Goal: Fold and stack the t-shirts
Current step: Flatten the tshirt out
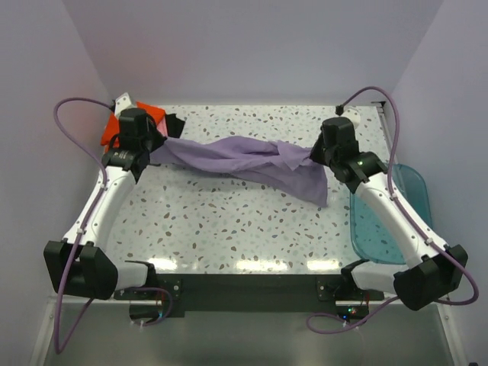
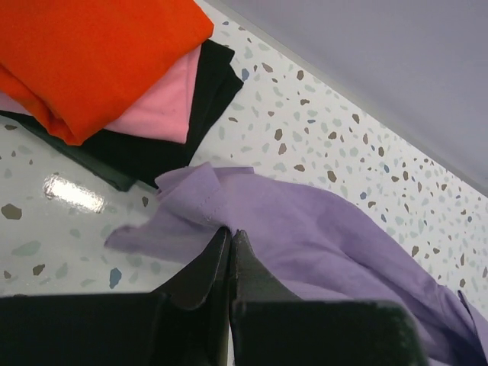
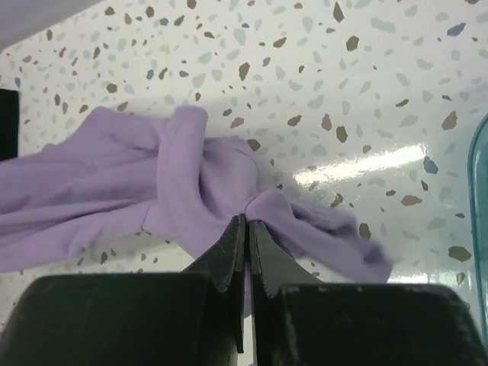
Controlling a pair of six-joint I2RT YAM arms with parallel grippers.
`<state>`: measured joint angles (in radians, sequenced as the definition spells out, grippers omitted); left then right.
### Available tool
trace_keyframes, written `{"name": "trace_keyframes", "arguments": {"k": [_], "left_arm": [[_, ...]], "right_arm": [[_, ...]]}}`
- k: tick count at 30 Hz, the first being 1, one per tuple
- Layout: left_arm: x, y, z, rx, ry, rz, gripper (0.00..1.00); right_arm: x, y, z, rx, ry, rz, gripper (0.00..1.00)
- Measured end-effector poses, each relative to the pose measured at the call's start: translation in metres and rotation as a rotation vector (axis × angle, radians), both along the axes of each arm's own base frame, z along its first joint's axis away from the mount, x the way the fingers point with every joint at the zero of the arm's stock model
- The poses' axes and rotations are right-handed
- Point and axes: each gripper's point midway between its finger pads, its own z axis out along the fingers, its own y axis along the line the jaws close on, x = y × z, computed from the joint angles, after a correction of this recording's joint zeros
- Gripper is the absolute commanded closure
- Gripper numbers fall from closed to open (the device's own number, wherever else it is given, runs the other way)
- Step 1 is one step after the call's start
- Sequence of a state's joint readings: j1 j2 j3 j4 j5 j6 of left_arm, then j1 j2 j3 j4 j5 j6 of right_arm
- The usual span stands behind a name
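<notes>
The lavender t-shirt [image 1: 252, 162] hangs stretched and bunched between my two grippers above the table. My left gripper [image 1: 152, 152] is shut on its left end [image 2: 259, 221], jaws pinched together on the cloth. My right gripper [image 1: 316, 155] is shut on its right end [image 3: 198, 183]; a loose flap droops down to the table at the right [image 1: 309, 187]. A folded stack lies at the far left corner: orange t-shirt [image 2: 84, 53] on top, pink [image 2: 164, 107] under it, black [image 2: 152, 156] at the bottom. It also shows in the top view [image 1: 145, 118], partly hidden by my left arm.
A translucent teal bin [image 1: 389, 217] lies at the right edge of the table, partly under my right arm; its rim shows in the right wrist view [image 3: 480, 221]. White walls close the back and sides. The speckled tabletop [image 1: 229, 229] lies in front of the shirt.
</notes>
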<state>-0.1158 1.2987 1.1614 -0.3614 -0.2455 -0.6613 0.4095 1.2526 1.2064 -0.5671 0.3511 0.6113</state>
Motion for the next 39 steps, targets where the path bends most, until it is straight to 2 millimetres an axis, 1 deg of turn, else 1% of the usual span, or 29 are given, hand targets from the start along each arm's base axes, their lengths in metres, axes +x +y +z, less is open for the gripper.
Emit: {"name": "trace_keyframes", "arguments": {"k": [3,5,6,7,8,9,13,15,16,18,20,21,23,25,26,28,31,32,34,35,36,37,38,39], "left_arm": [[-0.003,-0.003,0.004,-0.01,-0.004,-0.018,1.0],[-0.005,-0.004,0.003,-0.015,0.004,-0.026,1.0],[-0.006,-0.004,0.002,-0.016,0.009,-0.029,1.0],[-0.006,-0.005,0.001,-0.018,0.012,-0.033,1.0],[-0.006,-0.005,0.001,-0.02,0.013,-0.036,1.0],[-0.006,-0.006,0.001,-0.023,0.013,-0.04,1.0],[-0.006,-0.006,0.001,-0.032,0.014,-0.047,1.0],[-0.006,-0.006,0.001,-0.039,0.014,-0.052,1.0],[-0.004,-0.006,0.001,-0.043,0.018,-0.054,1.0],[0.009,-0.011,0.007,-0.06,0.011,-0.068,1.0],[0.03,-0.017,0.016,-0.072,-0.003,-0.089,1.0],[0.044,-0.02,0.022,-0.078,-0.011,-0.099,1.0],[0.075,-0.027,0.041,-0.094,-0.045,-0.126,1.0],[0.099,-0.031,0.064,-0.102,-0.09,-0.143,1.0],[0.107,-0.032,0.078,-0.104,-0.12,-0.148,1.0],[0.113,-0.032,0.105,-0.102,-0.17,-0.157,1.0],[0.105,-0.028,0.14,-0.101,-0.238,-0.156,1.0],[0.099,-0.024,0.145,-0.101,-0.248,-0.152,1.0],[0.086,-0.017,0.148,-0.099,-0.256,-0.141,1.0],[0.077,-0.014,0.143,-0.099,-0.245,-0.134,1.0],[0.066,-0.01,0.135,-0.1,-0.23,-0.129,1.0],[0.056,-0.007,0.124,-0.1,-0.209,-0.122,1.0],[0.047,-0.006,0.111,-0.101,-0.189,-0.117,1.0],[0.035,-0.005,0.092,-0.109,-0.152,-0.113,0.91]], "right_arm": [[0.0,-0.002,0.023,0.003,-0.04,0.003,0.98],[0.0,-0.003,0.03,-0.001,-0.051,0.004,0.92],[0.0,-0.004,0.031,-0.004,-0.05,0.002,0.92],[0.0,-0.007,0.029,-0.01,-0.043,-0.001,0.93],[0.0,-0.009,0.027,-0.016,-0.033,-0.007,0.99],[0.002,-0.014,0.023,-0.023,-0.018,-0.017,1.0],[0.012,-0.04,0.007,-0.028,0.034,-0.076,1.0],[0.017,-0.05,0.006,-0.028,0.05,-0.098,1.0],[0.023,-0.052,0.011,-0.02,0.046,-0.104,1.0],[0.038,-0.053,0.024,-0.009,0.027,-0.105,1.0],[0.058,-0.051,0.042,0.009,-0.015,-0.102,1.0],[0.068,-0.049,0.049,0.021,-0.026,-0.092,1.0],[0.088,-0.048,0.068,0.047,-0.068,-0.084,1.0],[0.102,-0.052,0.087,0.06,-0.111,-0.09,1.0],[0.106,-0.055,0.098,0.065,-0.132,-0.093,1.0],[0.109,-0.06,0.127,0.072,-0.192,-0.098,1.0],[0.104,-0.064,0.161,0.078,-0.264,-0.099,1.0],[0.101,-0.065,0.169,0.079,-0.279,-0.099,1.0],[0.093,-0.066,0.171,0.076,-0.275,-0.095,1.0],[0.088,-0.066,0.167,0.075,-0.268,-0.091,1.0],[0.079,-0.065,0.153,0.074,-0.231,-0.082,0.99],[0.075,-0.065,0.146,0.072,-0.211,-0.079,0.95],[0.068,-0.064,0.131,0.073,-0.184,-0.07,0.89],[0.059,-0.063,0.11,0.071,-0.137,-0.06,0.8]]}}
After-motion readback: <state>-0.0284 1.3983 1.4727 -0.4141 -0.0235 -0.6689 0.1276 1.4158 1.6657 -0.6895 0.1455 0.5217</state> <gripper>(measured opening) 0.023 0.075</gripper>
